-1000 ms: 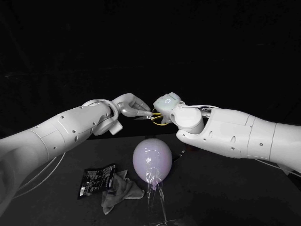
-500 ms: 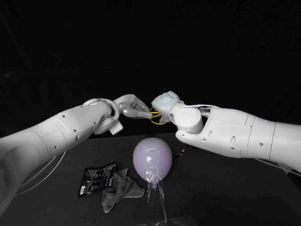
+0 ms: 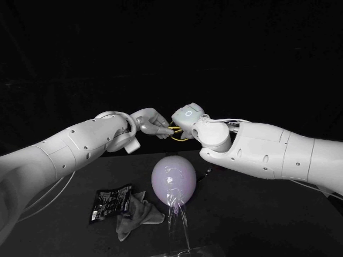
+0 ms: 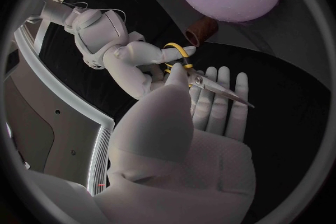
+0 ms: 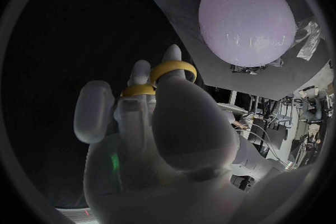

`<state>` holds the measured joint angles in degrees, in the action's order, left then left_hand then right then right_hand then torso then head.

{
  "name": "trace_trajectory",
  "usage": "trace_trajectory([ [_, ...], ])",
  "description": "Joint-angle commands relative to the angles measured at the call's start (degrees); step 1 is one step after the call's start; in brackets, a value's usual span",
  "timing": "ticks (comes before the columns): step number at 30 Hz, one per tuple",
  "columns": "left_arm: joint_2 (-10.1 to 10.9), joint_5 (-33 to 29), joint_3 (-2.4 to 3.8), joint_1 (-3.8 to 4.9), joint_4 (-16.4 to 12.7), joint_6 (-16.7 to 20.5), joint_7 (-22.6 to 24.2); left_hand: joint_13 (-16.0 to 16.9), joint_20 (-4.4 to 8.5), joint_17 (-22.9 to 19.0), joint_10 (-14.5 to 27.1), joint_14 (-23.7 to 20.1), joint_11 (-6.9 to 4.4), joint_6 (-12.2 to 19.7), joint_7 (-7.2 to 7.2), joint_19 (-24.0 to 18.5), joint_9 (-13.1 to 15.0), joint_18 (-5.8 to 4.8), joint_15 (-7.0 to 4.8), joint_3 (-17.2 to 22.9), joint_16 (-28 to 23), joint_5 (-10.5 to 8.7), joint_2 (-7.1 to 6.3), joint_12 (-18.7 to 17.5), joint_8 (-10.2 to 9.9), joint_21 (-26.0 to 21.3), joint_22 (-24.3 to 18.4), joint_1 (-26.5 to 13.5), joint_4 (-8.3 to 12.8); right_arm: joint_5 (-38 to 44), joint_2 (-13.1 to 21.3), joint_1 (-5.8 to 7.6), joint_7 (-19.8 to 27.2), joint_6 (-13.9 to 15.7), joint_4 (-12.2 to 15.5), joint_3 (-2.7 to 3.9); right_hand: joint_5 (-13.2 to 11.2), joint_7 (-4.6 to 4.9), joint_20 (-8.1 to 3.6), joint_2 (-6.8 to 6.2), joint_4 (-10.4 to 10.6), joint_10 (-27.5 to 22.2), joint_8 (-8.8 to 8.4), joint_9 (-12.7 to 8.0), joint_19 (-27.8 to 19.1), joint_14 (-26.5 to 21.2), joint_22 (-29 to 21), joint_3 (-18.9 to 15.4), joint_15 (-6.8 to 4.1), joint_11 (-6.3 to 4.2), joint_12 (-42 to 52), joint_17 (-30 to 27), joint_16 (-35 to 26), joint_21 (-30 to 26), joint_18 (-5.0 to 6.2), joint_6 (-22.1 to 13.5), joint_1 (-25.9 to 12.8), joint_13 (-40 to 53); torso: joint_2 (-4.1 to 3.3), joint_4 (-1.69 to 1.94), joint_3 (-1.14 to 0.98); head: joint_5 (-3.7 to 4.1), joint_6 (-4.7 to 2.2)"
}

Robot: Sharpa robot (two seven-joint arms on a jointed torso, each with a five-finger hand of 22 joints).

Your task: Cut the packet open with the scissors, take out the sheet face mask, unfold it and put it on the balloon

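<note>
Hovering over the lilac balloon [image 3: 174, 181], right hand [image 3: 187, 118] fingers hook the loops of the yellow-handled steel scissors [image 4: 210, 85]; left hand [image 3: 150, 123] fingers pinch the blades, probably steadying them.

On the head view I see only the yellow loops of the scissors [image 3: 177, 135]; the blades are lost between the left hand [image 3: 152, 122] and right hand [image 3: 192, 118].
</note>
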<state>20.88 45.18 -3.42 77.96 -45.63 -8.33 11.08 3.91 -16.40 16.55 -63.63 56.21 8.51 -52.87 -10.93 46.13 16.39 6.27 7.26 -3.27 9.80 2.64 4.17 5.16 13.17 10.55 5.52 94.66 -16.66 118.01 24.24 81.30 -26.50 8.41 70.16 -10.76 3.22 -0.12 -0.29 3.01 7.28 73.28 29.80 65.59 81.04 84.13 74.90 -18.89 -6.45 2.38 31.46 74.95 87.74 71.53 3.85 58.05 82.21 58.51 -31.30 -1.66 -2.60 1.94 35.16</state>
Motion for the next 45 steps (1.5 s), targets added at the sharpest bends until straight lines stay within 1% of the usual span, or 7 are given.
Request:
trace_trajectory([
  [1,-0.3,-0.1,0.06,0.12,-0.4,-2.3,1.1,-0.1,-0.06,0.3,-0.8,0.8,-0.33,-0.8,0.32,0.6,0.0,1.05,-0.31,1.1,0.4,0.14,1.65,0.0,0.5,0.2,0.0,0.8,0.0,1.9,-0.1,0.07,0.2,0.1,0.1,0.08,-0.3,0.14,0.16,13.04,-0.1,9.7,-0.06,0.1,0.4,4.6,4.4,-0.3,-0.35,-6.15,23.9,7.8,0.2,0.3,0.12,0.2,12.5,2.5,0.01,0.04,0.01,0.00,0.10],
  [13,-0.1,-0.3,0.06,0.12,-0.5,-3.0,1.1,0.1,0.50,3.3,-7.4,7.1,-2.82,-3.8,2.56,4.3,2.2,3.73,-2.99,7.5,3.9,0.13,3.75,0.8,3.3,2.4,0.7,5.0,0.2,3.0,-0.3,0.07,1.0,3.6,-0.9,0.05,-0.4,0.68,0.79,12.54,0.9,4.6,-2.44,-1.1,-2.4,3.5,1.3,-1.7,0.35,-5.53,5.5,3.1,-1.4,-5.4,1.07,-0.8,12.9,-11.7,-0.03,-0.01,-0.03,-0.12,0.14],
  [20,0.1,0.0,0.05,0.12,-0.6,-3.7,0.5,0.0,0.33,4.9,-8.7,7.4,-3.07,-3.7,2.65,4.7,3.7,3.96,-3.27,10.1,4.5,0.13,2.68,0.3,4.3,3.0,1.0,4.6,0.1,3.1,0.0,0.07,3.5,12.5,-1.1,0.04,-0.5,5.54,3.85,13.00,5.9,-5.4,-15.51,-11.0,-18.7,-3.9,-16.9,-8.0,5.30,-0.86,-19.0,-21.7,-14.7,-37.5,5.49,-5.2,17.9,-30.2,0.01,-0.01,-0.01,-0.17,0.13],
  [26,0.2,0.3,0.05,0.12,-0.8,-3.9,0.2,0.0,0.41,6.3,-9.5,7.2,-3.18,-3.3,2.67,4.7,5.1,4.00,-3.41,13.2,4.8,0.14,1.03,-0.3,5.2,3.5,1.3,4.1,0.1,2.9,0.2,0.07,5.5,16.1,-1.1,0.04,-0.2,6.12,5.82,9.76,9.4,-5.9,-20.66,-15.1,-22.3,-14.2,-21.8,-7.1,6.20,0.55,-26.1,-43.2,-31.8,-45.3,5.68,-6.5,18.7,-37.5,0.03,0.01,0.00,-0.26,0.09],
  [40,0.5,-3.1,0.02,0.12,-0.8,-1.2,-1.6,0.1,0.76,9.6,-10.9,7.2,-3.17,-2.3,2.41,4.5,9.3,3.97,-3.43,25.2,5.0,0.19,-4.15,-1.2,7.0,5.5,2.4,0.2,0.3,-1.0,1.5,0.08,10.1,15.7,-0.4,0.02,-0.2,4.85,12.16,5.62,9.3,-9.2,-26.08,-22.1,-27.8,-24.5,-38.4,-6.1,8.88,-0.28,-27.8,-52.7,-59.0,-64.3,6.16,-7.7,16.5,-50.6,0.02,0.02,0.01,-0.46,-0.03],
  [43,0.6,-3.9,0.01,0.12,-0.7,-0.6,-2.1,0.1,0.78,9.8,-11.0,7.2,-3.15,-2.2,2.40,4.4,9.6,3.97,-3.46,26.3,4.9,0.14,-4.74,-1.2,7.1,5.7,2.6,-0.2,0.5,-2.4,2.3,0.09,10.9,15.9,0.1,0.02,-0.4,4.97,12.74,3.30,9.2,-12.1,-26.04,-22.7,-29.0,-26.4,-40.5,-3.1,10.90,0.06,-27.6,-53.4,-61.7,-66.5,6.40,-8.3,15.0,-52.3,-0.01,0.05,0.02,-0.48,-0.08],
  [45,0.7,-4.5,0.00,0.12,-0.7,-0.4,-2.4,0.1,0.80,10.1,-11.0,7.2,-3.15,-2.1,2.38,4.4,10.0,3.97,-3.47,27.4,4.9,0.14,-5.12,-1.2,7.3,5.9,2.7,-0.6,0.6,-3.6,2.8,0.11,11.9,16.3,0.4,0.02,-0.5,4.28,13.97,-2.98,9.6,-14.8,-25.90,-23.7,-30.8,-28.7,-44.0,8.4,12.83,0.12,-27.7,-54.2,-65.6,-68.1,6.51,-9.1,10.6,-54.2,0.01,-0.02,0.00,-0.54,-0.09],
])
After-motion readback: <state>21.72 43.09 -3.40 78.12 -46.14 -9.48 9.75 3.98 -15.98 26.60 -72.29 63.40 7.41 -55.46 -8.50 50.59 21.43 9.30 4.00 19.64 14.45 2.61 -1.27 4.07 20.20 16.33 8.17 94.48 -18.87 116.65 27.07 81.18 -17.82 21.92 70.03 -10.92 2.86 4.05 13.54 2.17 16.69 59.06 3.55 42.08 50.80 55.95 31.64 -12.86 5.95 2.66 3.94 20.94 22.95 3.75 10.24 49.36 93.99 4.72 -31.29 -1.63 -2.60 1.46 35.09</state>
